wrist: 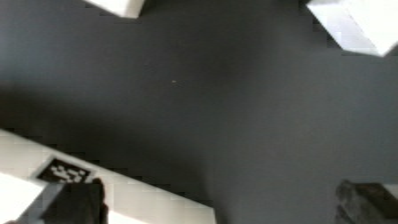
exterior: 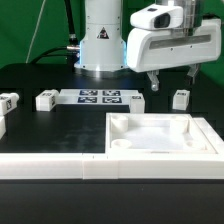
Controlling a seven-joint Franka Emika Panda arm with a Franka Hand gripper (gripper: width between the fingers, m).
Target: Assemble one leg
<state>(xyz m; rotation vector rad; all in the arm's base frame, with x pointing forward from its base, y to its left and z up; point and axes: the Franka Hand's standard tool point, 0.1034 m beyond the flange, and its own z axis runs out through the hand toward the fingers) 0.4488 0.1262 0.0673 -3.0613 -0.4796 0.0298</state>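
The gripper (exterior: 172, 82) hangs over the dark tabletop (exterior: 60, 125), jaws spread wide, nothing between them. Just below it, a touch toward the exterior view's right, lies the leg (exterior: 180, 99). It is on its side on the tabletop and clear of both fingers, so there is no contact.

Nearer the camera than the gripper, and lower, lies the square panel (exterior: 160, 140), with a raised rim and a round socket in each corner. It sits apart from the leg. Toward the exterior view's left of the gripper, the marker board (exterior: 100, 97) lies flat. Beyond that are a second leg (exterior: 45, 100) and a third leg (exterior: 8, 100), both well apart from the gripper. The arm's base (exterior: 100, 40) rises behind.

Over to the wrist view: the gripper (wrist: 217, 203) shows dark fingertips (wrist: 63, 205) set far apart, with bare tabletop (wrist: 196, 100) ahead of them. A white tagged piece (wrist: 71, 172) sits just beside one fingertip; which part it is, I cannot tell.
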